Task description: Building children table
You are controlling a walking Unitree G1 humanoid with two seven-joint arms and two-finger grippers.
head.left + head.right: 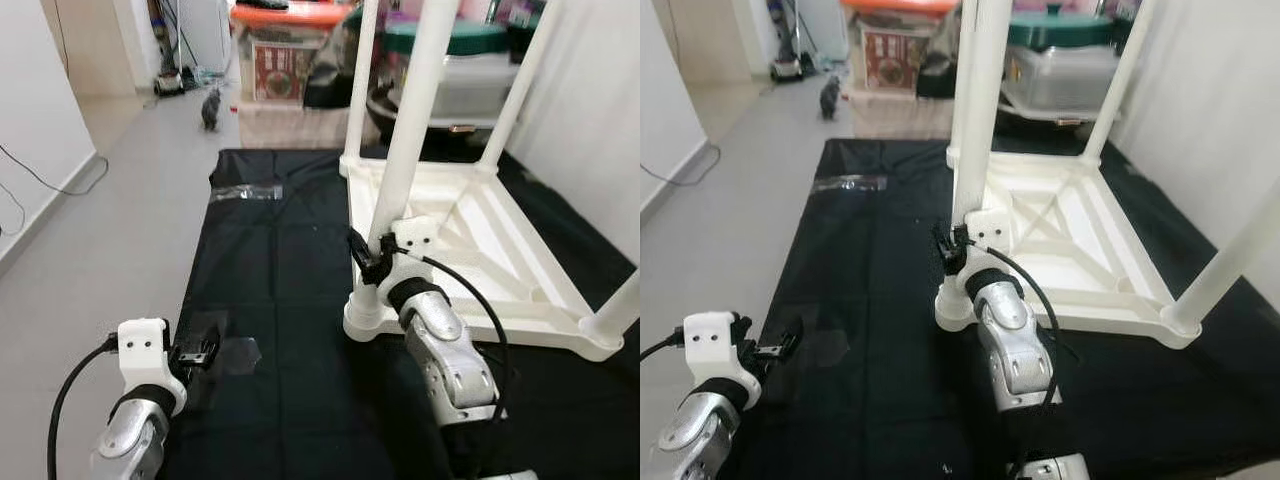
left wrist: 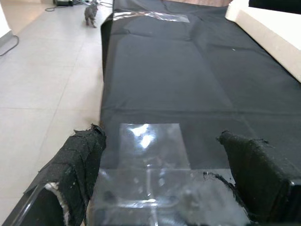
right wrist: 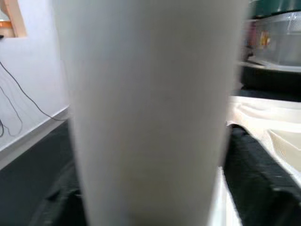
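A white table lies upside down on a black sheet spread over a raised surface, its legs pointing up. The near left leg rises from the table's near left corner, and the right gripper is closed around it low down, just above the corner socket. In the right wrist view the leg stands between the black fingers. The right arm reaches forward and up from the near edge, its cable looping beside it.

The left gripper hovers low over the sheet's near left edge, well apart from the table; its fingers are spread wide with nothing between them. Under it a clear tape patch is stuck to the sheet, and another strip lies at the far left of the sheet.

Beyond the sheet stand storage boxes: one with an orange lid and a red label whose writing is too small to read, and one with a green lid. A small grey cat sits on the floor at the far left. A white wall closes the right side, and a cable trails along the left wall.
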